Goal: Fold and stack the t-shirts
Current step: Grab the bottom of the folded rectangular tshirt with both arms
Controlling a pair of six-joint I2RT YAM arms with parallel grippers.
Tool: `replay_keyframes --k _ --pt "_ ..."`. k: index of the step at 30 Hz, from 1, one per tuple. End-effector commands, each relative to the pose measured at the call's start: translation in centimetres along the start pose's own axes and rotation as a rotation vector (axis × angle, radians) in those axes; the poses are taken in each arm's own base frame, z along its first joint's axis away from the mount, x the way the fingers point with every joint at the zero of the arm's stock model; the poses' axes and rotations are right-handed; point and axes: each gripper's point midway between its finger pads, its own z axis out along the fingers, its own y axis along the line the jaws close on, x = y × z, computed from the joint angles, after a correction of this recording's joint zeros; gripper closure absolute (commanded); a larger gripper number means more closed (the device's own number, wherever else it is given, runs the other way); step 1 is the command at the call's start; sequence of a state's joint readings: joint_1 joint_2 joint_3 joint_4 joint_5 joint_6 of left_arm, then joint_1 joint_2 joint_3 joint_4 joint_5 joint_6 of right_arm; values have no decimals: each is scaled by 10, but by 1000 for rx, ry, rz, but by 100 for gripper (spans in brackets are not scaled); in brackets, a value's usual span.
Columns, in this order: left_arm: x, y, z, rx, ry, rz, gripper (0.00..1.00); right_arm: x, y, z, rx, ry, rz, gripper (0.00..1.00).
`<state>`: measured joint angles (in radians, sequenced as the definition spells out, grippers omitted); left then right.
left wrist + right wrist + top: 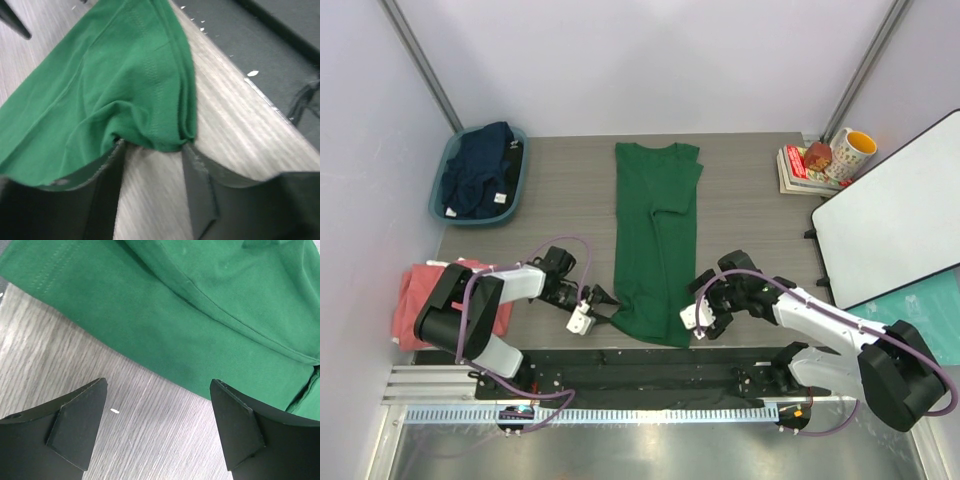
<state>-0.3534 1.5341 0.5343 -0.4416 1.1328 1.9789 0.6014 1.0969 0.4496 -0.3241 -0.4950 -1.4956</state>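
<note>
One high view, two close wrist views

The top camera looks steeply down from above the near edge, taking in the whole table. Both wrist cameras sit low, very close to the tabletop, and share the green t-shirt's near hem: left wrist its left corner, right wrist its right.

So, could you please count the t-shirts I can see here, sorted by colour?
Green t-shirt: 1
Pink t-shirt: 1
Navy t-shirt: 1 bundle in the tub; I cannot tell if it holds more than one
Total: 3
</note>
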Motion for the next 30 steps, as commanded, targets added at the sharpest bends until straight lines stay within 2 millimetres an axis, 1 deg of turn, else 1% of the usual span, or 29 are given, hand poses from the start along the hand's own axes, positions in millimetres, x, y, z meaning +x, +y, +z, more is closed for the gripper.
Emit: replay_keyframes --k 1,5,8,13,18,21,22,23,24,26,28,29,30 --pt "-2 -2 3 72 44 628 55 -4 -26 -4 62 5 8 11" --pt "-1 -11 6 45 52 676 58 -1 -30 -4 70 21 29 11" --pt "-3 -9 6 36 50 689 59 -2 -30 -5 73 17 24 11" --pt "-9 -13 11 43 29 706 61 -4 -31 -5 85 17 22 11" --pt "-8 -18 16 54 27 721 63 -5 -33 -7 97 21 33 12" --pt "-6 -15 19 56 24 743 66 -6 -30 -8 96 22 44 11" --pt "-6 -13 19 54 25 753 69 -6 -31 -10 103 24 42 11" --pt "-6 -13 20 55 24 760 77 -6 -30 -10 102 28 42 11" --pt "-6 -13 21 55 24 759 79 -5 -25 -10 92 31 48 11" --pt "-6 -11 21 50 26 772 83 -5 -23 -12 99 39 44 11" --pt "-5 -11 21 48 27 776 90 -3 -17 -12 89 44 46 11" --pt "-5 -9 21 46 29 785 100 -4 -17 -14 96 46 43 11" --pt "-5 -9 21 46 33 790 100 -3 -12 -14 83 50 47 11"
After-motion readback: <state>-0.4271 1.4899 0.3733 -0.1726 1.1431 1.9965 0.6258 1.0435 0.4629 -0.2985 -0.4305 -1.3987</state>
